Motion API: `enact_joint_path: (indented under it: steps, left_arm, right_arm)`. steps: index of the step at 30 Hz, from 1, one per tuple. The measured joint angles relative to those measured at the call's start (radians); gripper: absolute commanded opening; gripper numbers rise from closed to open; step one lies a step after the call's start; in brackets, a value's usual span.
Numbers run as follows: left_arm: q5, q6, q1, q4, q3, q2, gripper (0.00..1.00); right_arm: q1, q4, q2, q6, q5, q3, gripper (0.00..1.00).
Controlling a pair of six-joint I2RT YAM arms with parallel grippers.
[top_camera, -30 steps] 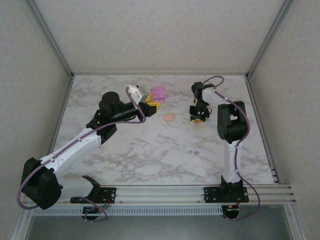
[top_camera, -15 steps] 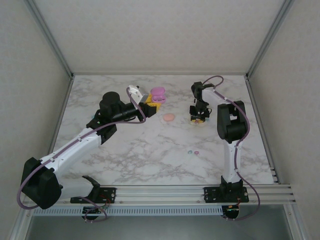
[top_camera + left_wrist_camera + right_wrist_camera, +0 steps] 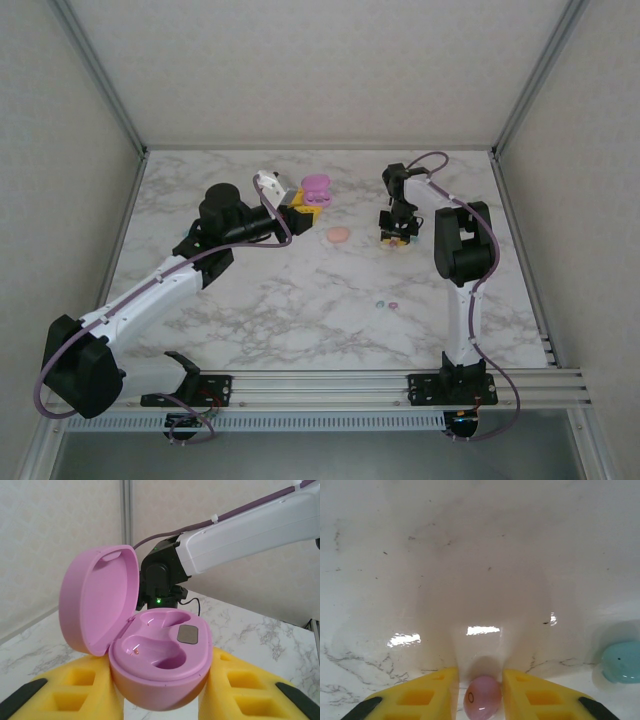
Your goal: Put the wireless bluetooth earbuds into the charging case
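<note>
My left gripper (image 3: 308,203) is shut on the open pink charging case (image 3: 160,655) and holds it above the table. The lid is tipped back to the left and both wells (image 3: 150,647) are empty. The case also shows in the top view (image 3: 317,187). My right gripper (image 3: 398,238) points down at the table, its yellow fingers (image 3: 427,697) close on either side of a pink earbud (image 3: 482,703) that rests on the marble. A teal earbud (image 3: 622,661) lies to its right. Two more buds, teal (image 3: 379,302) and purple (image 3: 393,304), lie nearer the arm bases.
A small pink oval case (image 3: 339,235) lies on the marble table (image 3: 250,300) between the two grippers. White walls and metal frame posts (image 3: 100,75) enclose the table on three sides. The right arm's purple cable (image 3: 430,165) loops above its wrist.
</note>
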Motion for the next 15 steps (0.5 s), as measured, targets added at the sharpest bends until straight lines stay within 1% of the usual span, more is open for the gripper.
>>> enact_joint_path:
  steps: [8, 12, 13, 15]
  left_arm:
    - [0.000, 0.000, 0.000, -0.010, 0.000, 0.000, 0.31]
    - [0.000, 0.000, 0.000, -0.011, 0.000, 0.000, 0.32]
    - [0.000, 0.000, 0.000, -0.011, 0.000, 0.000, 0.32]
    - [0.000, 0.000, 0.000, -0.011, 0.000, 0.000, 0.32]
  right_arm:
    - [-0.012, 0.001, 0.000, 0.041, -0.020, 0.000, 0.25]
    - [-0.012, 0.000, 0.000, 0.047, -0.020, 0.000, 0.20]
    - [-0.012, 0.000, 0.000, 0.048, -0.020, 0.000, 0.18]
    - [-0.012, 0.000, -0.002, 0.050, -0.020, 0.000, 0.17]
